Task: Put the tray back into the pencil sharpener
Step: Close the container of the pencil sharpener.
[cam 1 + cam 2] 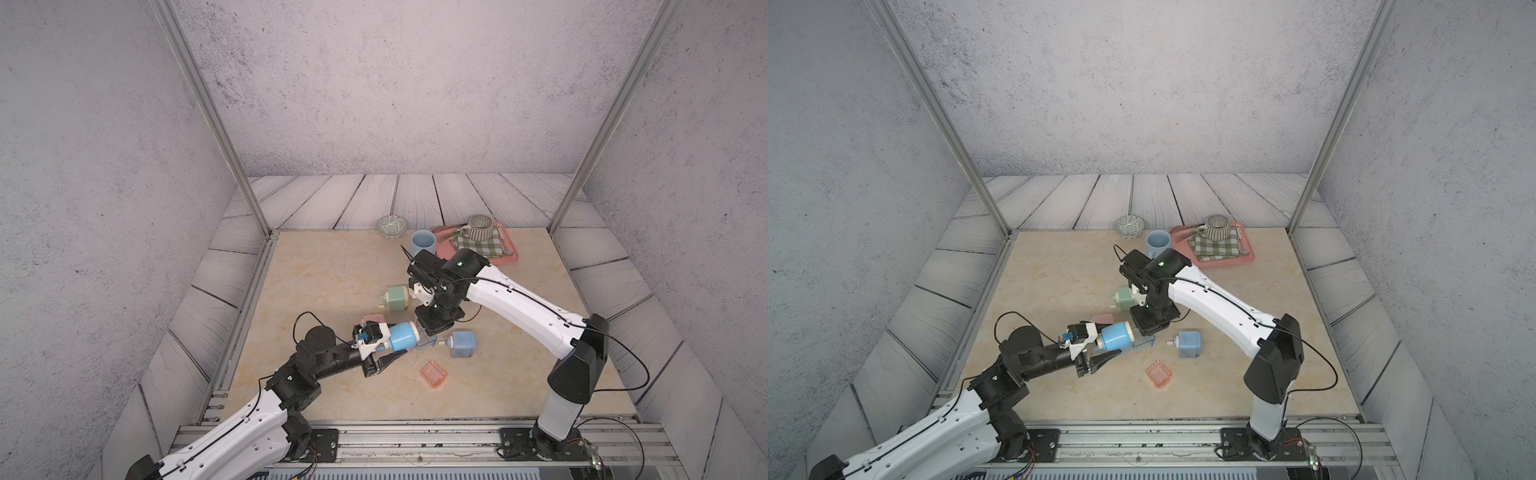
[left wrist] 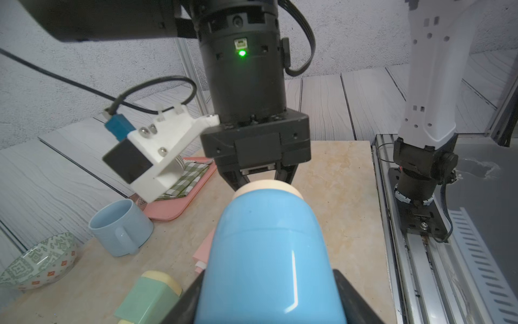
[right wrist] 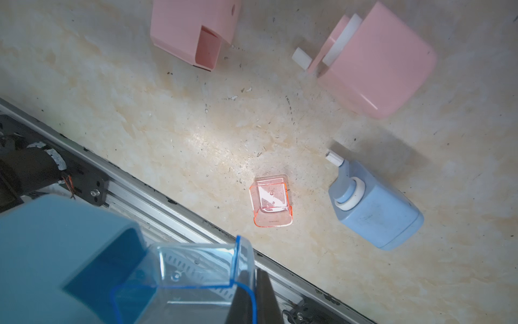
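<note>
My left gripper [image 1: 394,344] [image 2: 269,294] is shut on the round blue pencil sharpener [image 1: 402,337] [image 1: 1116,336] [image 2: 266,246] and holds it above the table, lying on its side. The sharpener's dark slot [image 3: 103,272] faces my right gripper [image 1: 428,330] [image 3: 253,283]. That gripper is shut on one wall of the clear blue tray [image 1: 426,344] [image 1: 1144,343] [image 3: 196,266]. The tray's far end is at the mouth of the slot. Whether it is inside, I cannot tell.
On the table lie a clear orange tray [image 1: 433,374] [image 3: 271,200], a pale blue sharpener [image 1: 461,344] [image 3: 375,210], a green one [image 1: 397,299] and pink ones [image 3: 375,64] [image 3: 196,28]. At the back stand a blue mug [image 1: 423,243], a bowl [image 1: 392,227] and a pink serving tray [image 1: 509,255].
</note>
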`<action>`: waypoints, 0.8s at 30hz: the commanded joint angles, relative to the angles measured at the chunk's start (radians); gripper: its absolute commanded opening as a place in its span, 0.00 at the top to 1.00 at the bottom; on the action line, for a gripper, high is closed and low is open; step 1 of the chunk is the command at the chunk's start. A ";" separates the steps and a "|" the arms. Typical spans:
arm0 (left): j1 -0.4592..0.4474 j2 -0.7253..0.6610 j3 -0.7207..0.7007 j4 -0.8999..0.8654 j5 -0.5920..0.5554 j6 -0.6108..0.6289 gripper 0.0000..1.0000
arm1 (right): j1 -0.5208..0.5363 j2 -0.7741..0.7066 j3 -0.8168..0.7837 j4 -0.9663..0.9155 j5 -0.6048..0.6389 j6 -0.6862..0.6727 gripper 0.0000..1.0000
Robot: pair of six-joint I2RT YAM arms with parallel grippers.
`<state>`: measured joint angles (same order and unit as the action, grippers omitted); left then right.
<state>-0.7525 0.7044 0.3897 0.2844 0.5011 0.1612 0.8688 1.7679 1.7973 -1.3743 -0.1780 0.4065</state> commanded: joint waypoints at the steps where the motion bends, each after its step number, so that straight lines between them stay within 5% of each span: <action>1: -0.001 -0.006 0.017 0.118 0.030 -0.068 1.00 | -0.001 -0.053 -0.002 0.095 -0.112 0.050 1.00; 9: -0.001 0.014 0.021 0.089 0.060 -0.068 1.00 | -0.001 -0.031 0.032 0.089 -0.173 0.039 1.00; 17: 0.001 0.009 0.035 0.088 -0.049 -0.006 1.00 | 0.002 -0.017 0.058 -0.020 -0.184 -0.014 1.00; 24: 0.000 0.037 0.066 0.128 0.010 -0.011 1.00 | 0.002 0.021 0.089 -0.104 -0.139 -0.021 1.00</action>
<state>-0.7540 0.7292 0.4061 0.3260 0.5076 0.1081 0.8452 1.7748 1.8587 -1.4124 -0.2035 0.4107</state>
